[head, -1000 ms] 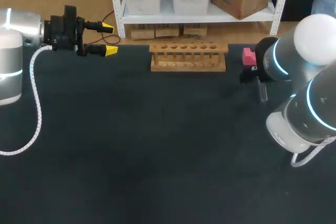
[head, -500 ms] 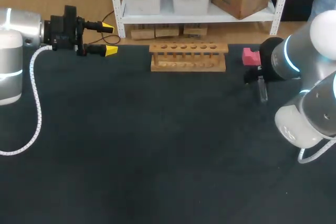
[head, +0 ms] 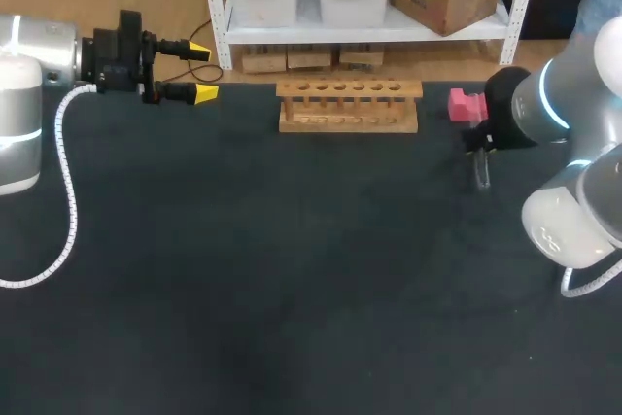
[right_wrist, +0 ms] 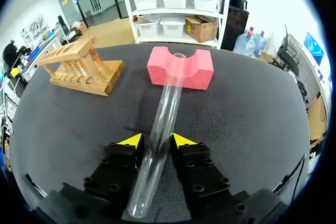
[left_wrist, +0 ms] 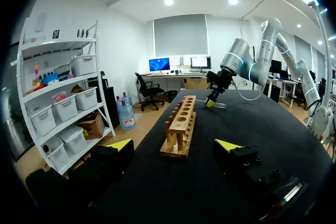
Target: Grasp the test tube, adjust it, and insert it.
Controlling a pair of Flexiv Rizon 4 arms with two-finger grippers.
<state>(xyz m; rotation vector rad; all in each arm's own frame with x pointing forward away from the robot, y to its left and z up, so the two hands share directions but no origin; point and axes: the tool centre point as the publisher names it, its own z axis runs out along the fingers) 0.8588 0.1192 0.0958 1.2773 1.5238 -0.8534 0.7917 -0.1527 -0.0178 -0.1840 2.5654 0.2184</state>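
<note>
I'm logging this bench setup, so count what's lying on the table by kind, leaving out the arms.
tube: 1
rack: 1
pink foam block: 1
Total: 3

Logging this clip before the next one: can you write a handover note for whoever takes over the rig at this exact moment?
Left gripper: jaws open, empty, at the black table's far left corner.
Right gripper: straddling the clear glass test tube; grip unclear.
Tube lies on the table, mouth propped in the pink foam block.
The wooden test tube rack holds no tube.
Done: approach.
To do: grasp, lift, adjust, insert into rack.
</note>
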